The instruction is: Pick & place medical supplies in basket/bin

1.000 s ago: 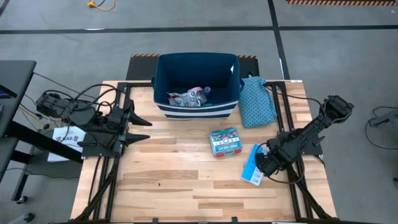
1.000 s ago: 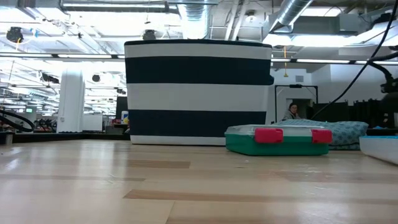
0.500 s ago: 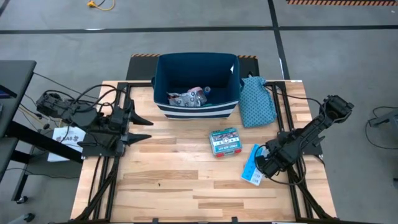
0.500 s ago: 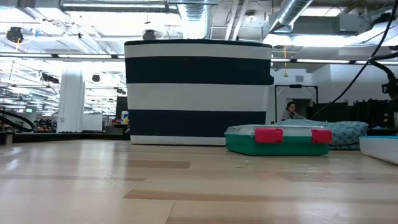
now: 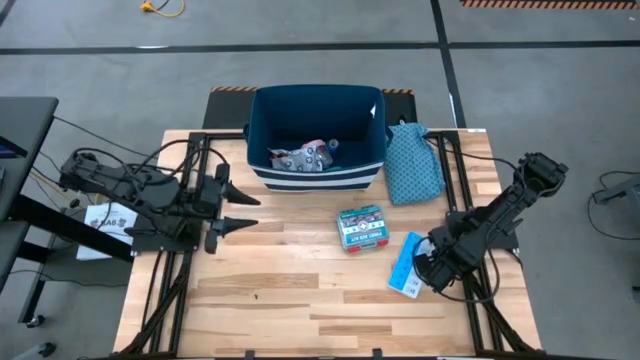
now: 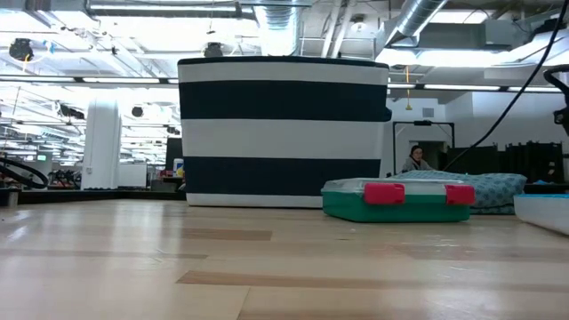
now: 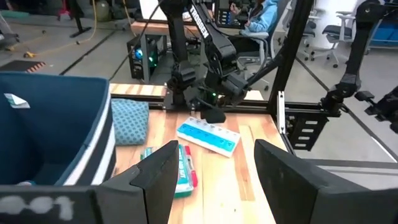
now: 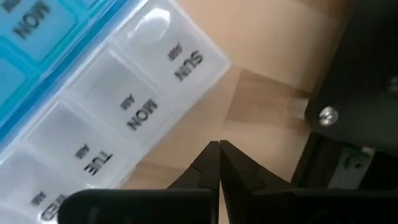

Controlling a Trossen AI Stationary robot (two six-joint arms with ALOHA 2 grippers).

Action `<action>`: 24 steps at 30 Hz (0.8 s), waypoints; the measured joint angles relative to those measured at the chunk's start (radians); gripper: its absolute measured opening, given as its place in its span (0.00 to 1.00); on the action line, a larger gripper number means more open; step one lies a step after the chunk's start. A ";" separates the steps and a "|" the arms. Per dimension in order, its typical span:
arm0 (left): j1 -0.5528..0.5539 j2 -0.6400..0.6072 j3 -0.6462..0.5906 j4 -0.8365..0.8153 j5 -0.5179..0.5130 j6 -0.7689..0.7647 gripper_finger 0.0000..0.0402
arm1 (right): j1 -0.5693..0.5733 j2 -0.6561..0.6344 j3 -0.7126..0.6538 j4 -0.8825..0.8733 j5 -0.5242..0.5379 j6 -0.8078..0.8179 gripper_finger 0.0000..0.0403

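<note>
— Looking down on the table (image 5: pixel 300 300), where do the supplies sit?

— The navy bin (image 5: pixel 316 108) with white stripes stands at the far edge, and a few small items (image 5: pixel 302 156) already lie inside it. A teal-and-red box (image 5: pixel 360 227) lies on the wood in front of the bin, toward the right. A light blue pill organiser (image 5: pixel 405 265) lies just in front of it, nearer the right edge. A teal patterned cloth bag (image 5: pixel 412 162) rests against the bin's right side.

— And the right gripper?

— The right gripper (image 5: pixel 428 268) is down at the table, right beside the pill organiser. Its wrist camera shows the fingertips (image 8: pixel 219 158) pressed together with nothing between them, and the organiser's day-labelled compartments (image 8: pixel 93 118) just next to them. Clenched, then, and not holding anything.

— The left one?

— The left gripper (image 5: pixel 235 210) hovers over the left half of the table, in front of the bin's left corner, well apart from the box. Its fingers (image 7: pixel 155 180) stand spread, released, with nothing in them.

— Anything from table height?

— The bin (image 6: pixel 283 132) fills the middle, and the box (image 6: pixel 396 199) sits low to its right, red latches facing the camera.
</note>
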 joint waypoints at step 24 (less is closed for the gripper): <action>0.000 0.006 0.000 -0.008 0.016 -0.039 0.49 | 0.002 0.000 0.000 0.049 0.017 -0.052 0.00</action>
